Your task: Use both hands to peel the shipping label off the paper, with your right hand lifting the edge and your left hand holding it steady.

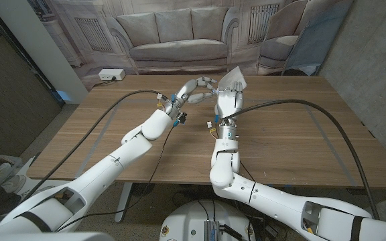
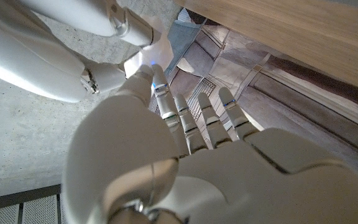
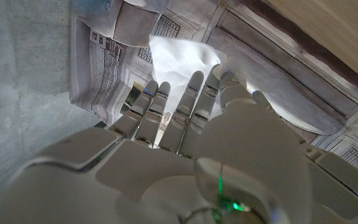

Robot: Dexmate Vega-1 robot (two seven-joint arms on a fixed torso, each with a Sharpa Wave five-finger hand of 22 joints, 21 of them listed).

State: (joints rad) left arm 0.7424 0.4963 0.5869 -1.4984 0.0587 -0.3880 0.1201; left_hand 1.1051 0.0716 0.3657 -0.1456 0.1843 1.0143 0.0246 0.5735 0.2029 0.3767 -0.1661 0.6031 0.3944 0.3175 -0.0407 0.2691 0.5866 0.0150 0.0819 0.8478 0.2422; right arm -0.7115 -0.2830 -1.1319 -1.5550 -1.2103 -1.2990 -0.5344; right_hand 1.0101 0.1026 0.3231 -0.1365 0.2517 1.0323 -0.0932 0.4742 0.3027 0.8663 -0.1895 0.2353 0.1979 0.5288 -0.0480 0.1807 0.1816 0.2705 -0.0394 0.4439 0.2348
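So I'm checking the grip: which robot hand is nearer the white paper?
Right. The right robot hand holds the white paper aloft; the left robot hand reaches beside it.

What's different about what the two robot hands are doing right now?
The right robot hand holds a white sheet of paper up above the table; the left robot hand holds nothing that I can see, its curled fingers reaching toward the right one. The right stands upright; the left comes in sideways. Both are white and raised off the table, close together.

Wooden table point(image 1: 300, 144), black cables point(image 1: 313, 107) lying across
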